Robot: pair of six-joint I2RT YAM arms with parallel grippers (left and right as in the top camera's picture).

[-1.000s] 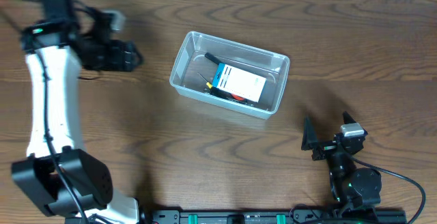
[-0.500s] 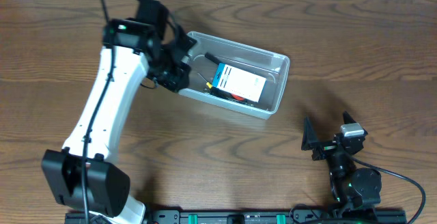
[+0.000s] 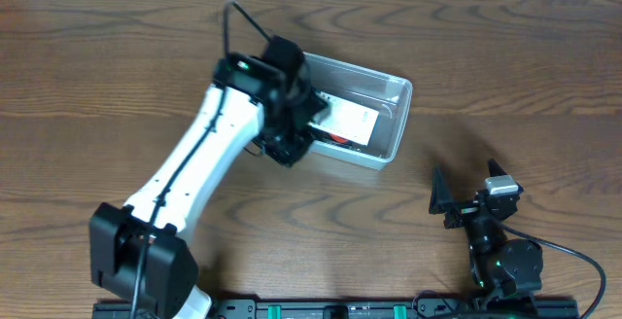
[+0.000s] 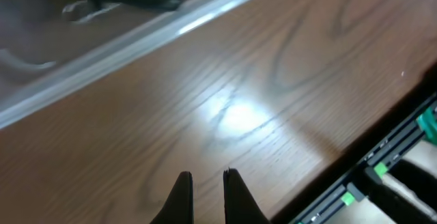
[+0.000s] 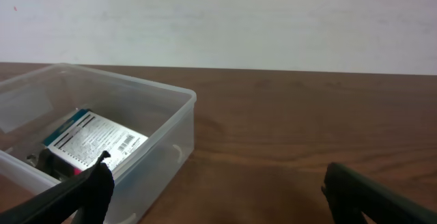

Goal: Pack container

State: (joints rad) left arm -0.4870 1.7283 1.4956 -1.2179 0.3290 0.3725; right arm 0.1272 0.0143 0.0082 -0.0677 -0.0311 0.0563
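Your left pincer (image 4: 206, 177), clenched empty, has the clear rectangular plastic container (image 3: 398, 115) just ahead, holding a blue-and-white box (image 3: 355, 120). Right pincer (image 5: 215, 173) released, well apart. Packing looks nearly done.

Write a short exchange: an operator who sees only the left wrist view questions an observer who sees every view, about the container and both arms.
Operator: What lies in the container?
Observer: A blue-and-white box, its barcode label facing up.
Operator: Where is my left arm?
Observer: Its wrist covers the container's left end in the overhead view.
Operator: And the right arm?
Observer: It sits near the table's front edge, jaws open, apart from the container.
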